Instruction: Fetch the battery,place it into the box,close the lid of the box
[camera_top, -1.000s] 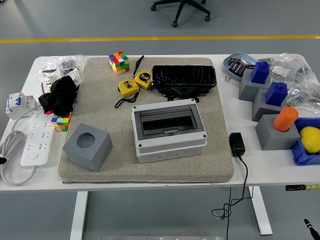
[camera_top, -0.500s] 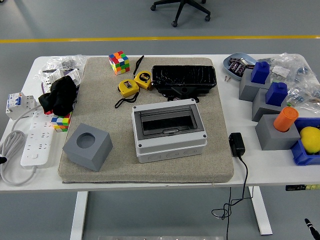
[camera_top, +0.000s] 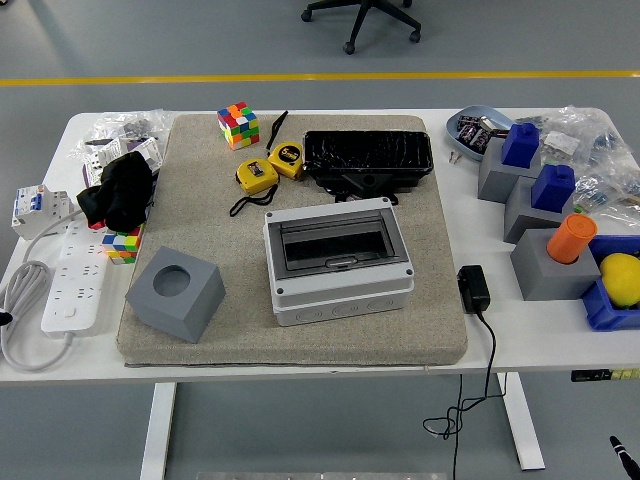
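Nothing has shifted since a second ago: no robot hand in view, so its grip can't be told, the box (camera_top: 339, 259) sits lid-up mid-mat, batteries seemingly in the blue dish (camera_top: 473, 130), needing a careful pinch.

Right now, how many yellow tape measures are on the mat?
2. One tape measure lies left of the black case; the second tape measure sits just behind it, nearer the case. Others could be hidden among the clutter.

Rough beige cloth mat (camera_top: 200, 230), smooth grey plastic box (camera_top: 338, 260) w/ dark see-through lid (camera_top: 335, 245).
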